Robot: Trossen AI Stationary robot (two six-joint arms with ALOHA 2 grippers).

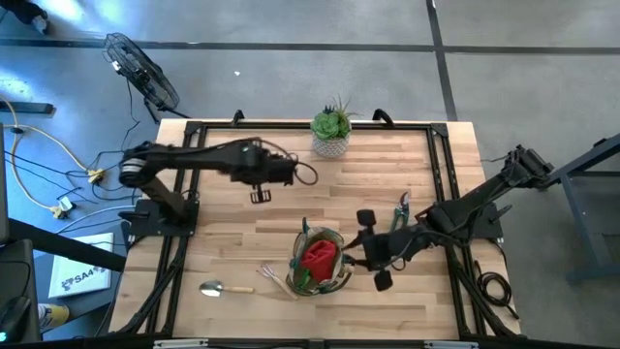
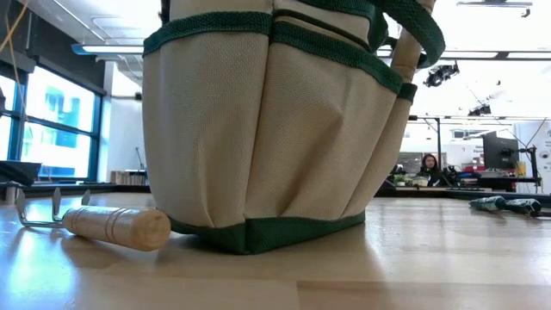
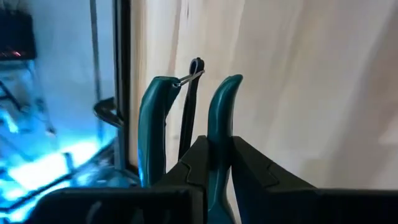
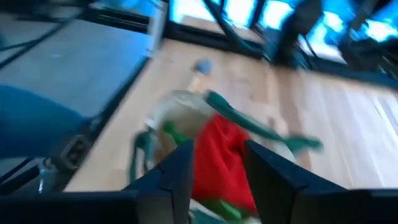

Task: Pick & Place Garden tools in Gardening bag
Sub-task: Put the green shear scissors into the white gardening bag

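The gardening bag (image 1: 323, 260) stands near the table's front edge, a red item (image 1: 318, 256) inside it; the right gripper (image 4: 217, 174), jaws apart and empty, hovers just beside it; the left gripper (image 3: 189, 155) clamps the green-handled pruner (image 3: 221, 118) above mid-table; a wooden-handled fork (image 2: 95, 222) lies beside the bag.

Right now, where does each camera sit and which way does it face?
High: above table, facing down; both arms, bag.
Low: at tabletop, facing level across; bag fills it, no arm.
Left wrist: on left arm, facing past left gripper shut on pruner.
Right wrist: on right arm, facing bag past open right gripper.
Shared: high, low, right wrist all show the bag.
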